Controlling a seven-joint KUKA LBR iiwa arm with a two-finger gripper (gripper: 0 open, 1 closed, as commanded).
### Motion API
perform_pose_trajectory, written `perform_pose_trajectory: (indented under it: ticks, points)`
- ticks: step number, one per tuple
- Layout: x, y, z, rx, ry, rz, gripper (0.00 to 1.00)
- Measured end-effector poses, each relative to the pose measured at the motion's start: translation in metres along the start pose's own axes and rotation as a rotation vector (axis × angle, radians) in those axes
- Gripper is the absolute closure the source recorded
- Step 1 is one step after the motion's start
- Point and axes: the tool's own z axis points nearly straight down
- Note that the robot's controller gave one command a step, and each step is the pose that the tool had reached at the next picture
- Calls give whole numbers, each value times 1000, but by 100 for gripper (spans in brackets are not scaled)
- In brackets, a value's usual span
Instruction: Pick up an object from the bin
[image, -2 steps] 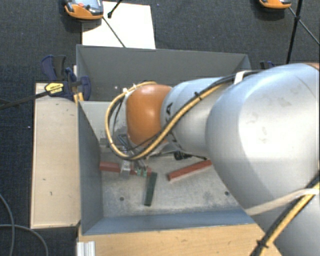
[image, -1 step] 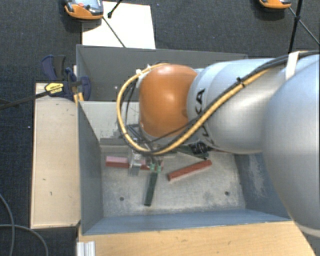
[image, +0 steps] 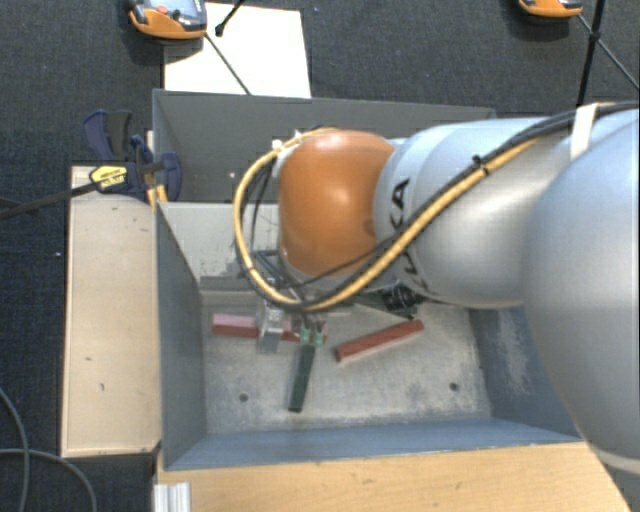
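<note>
Arm (image: 480, 230) reaches into bin (image: 400, 395) from right. Gripper (image: 295, 333) low near bin middle, at top end of dark green stick (image: 298, 382). Small red block (image: 232, 325) just left, long red stick (image: 378, 339) just right. Can't tell if gripper apart or together.

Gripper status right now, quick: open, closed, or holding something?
Gripper: cannot be told. It is low in the bin, between a reddish block and a reddish bar, at the top end of a dark green stick.
</note>
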Motion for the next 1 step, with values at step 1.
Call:
perform_pose_trajectory:
  ticks: [1]
  points:
    - [-3, -29, -89, -1, -4, -543, 100]
